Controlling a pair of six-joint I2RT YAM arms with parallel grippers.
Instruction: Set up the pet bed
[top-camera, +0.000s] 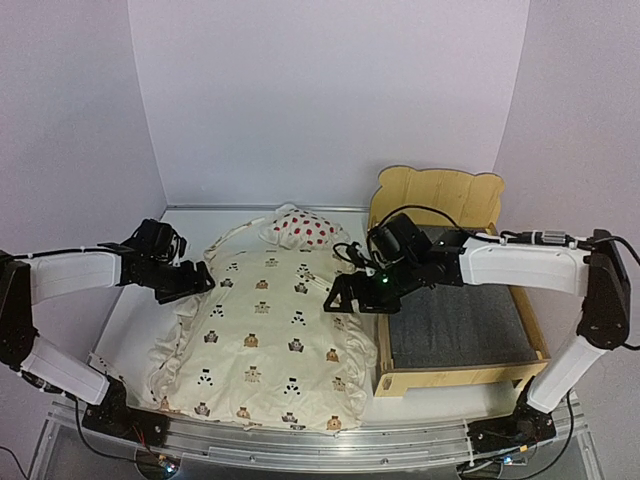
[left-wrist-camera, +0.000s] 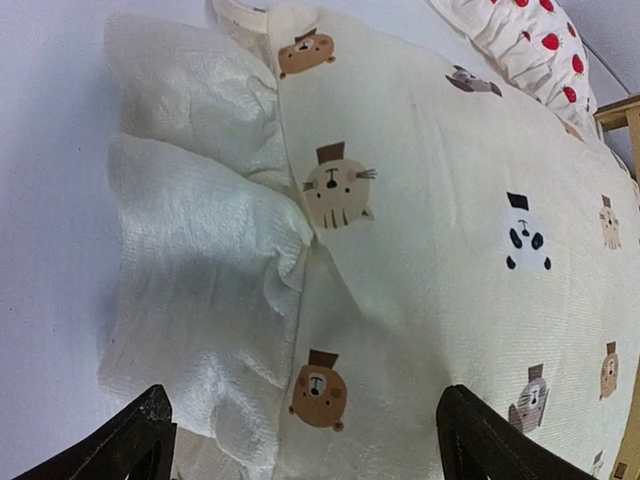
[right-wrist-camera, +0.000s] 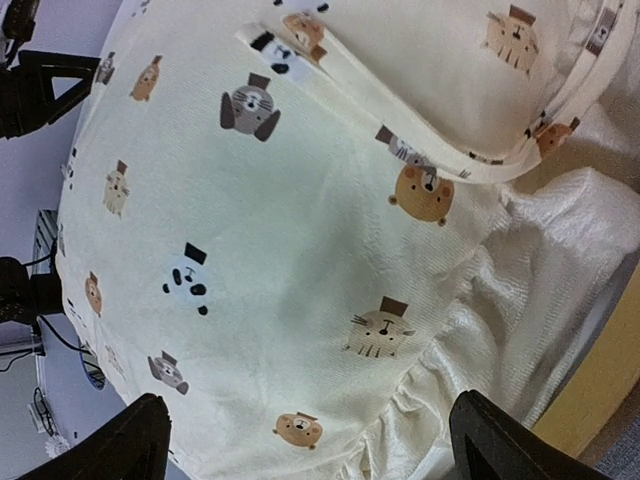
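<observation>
Bed (top-camera: 440, 200) at counter (top-camera: 135, 315) right edge. Cover (top-camera: 265, 335) mid-counter. Left hand (top-camera: 197, 283), right hand (top-camera: 338, 298) spread over cover's sides.

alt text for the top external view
A cream animal-print cover lies spread on the table, the left fingers and right fingers open at its opposite edges. A strawberry pillow lies at its far end, the pet bed beside it.

Bright, even, diffuse light; soft shadows across ruffles of the cover (left-wrist-camera: 420, 250); wrist views slightly blurred.
</observation>
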